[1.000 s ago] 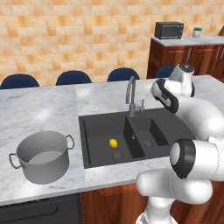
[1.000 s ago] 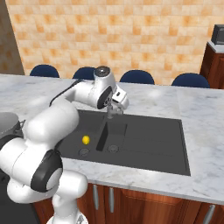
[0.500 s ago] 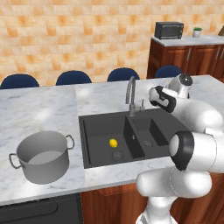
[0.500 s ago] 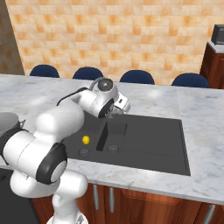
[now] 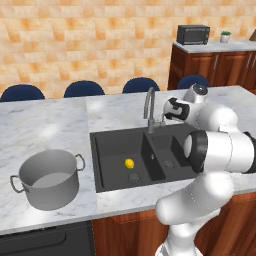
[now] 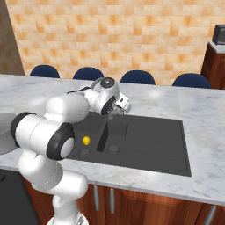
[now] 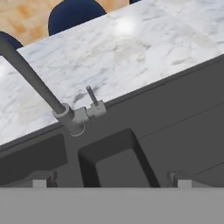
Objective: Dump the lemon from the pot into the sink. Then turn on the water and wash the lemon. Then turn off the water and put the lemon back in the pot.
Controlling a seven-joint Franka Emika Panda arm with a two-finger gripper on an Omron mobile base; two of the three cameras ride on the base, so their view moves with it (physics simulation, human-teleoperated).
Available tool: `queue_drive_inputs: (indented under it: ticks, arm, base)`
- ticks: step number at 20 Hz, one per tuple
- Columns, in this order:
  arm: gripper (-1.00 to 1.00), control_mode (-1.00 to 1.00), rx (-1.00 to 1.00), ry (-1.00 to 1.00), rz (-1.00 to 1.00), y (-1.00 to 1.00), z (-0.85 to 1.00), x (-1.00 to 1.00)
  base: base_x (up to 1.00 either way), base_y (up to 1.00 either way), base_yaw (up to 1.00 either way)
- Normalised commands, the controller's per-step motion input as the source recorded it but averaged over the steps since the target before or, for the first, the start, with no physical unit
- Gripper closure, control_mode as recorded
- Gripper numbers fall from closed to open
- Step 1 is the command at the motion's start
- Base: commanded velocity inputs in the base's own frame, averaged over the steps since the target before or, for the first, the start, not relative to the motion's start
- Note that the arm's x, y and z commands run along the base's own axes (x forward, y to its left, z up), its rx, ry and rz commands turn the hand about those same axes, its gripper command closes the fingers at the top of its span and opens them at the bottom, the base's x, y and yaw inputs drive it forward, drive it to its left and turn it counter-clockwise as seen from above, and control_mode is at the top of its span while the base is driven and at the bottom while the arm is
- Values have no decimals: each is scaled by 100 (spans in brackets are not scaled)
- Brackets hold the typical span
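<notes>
Marble counter [image 5: 45, 125] carrying the dark double-basin sink [image 5: 107, 145]. Grey pot [image 5: 48, 178] stands upright on the counter at the sink's nine o'clock, well apart from the arm. Gooseneck faucet [image 5: 149, 107] rises at the sink's twelve o'clock edge; its lever [image 7: 92, 97] points up. Gripper [image 7: 109, 179] hovers near the faucet, jaws apart, holding nothing. Lemon [image 5: 129, 163] lies in the large basin.

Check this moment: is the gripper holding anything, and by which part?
Nothing is held. The gripper is open near the faucet; the lemon lies in the sink.
</notes>
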Motion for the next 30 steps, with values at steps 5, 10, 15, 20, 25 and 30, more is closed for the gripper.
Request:
queue_drive_inputs:
  ticks: [5,10,15,20,25,30]
  arm:
    - [-100,-100,2,0,8,-1,-7,35]
    - [-100,-100,6,0,7,-6,-24,19]
    - [-100,-100,6,0,7,-3,-22,18]
    - [-100,-100,2,-1,6,-3,-18,12]
    - [-100,-100,0,-1,5,-3,-17,0]
    - [-100,-100,0,-3,3,0,-19,10]
  base:
    - [0,0,0]
    - [0,0,0]
    - [0,0,0]
    - [0,0,0]
    - [0,0,0]
    - [0,0,0]
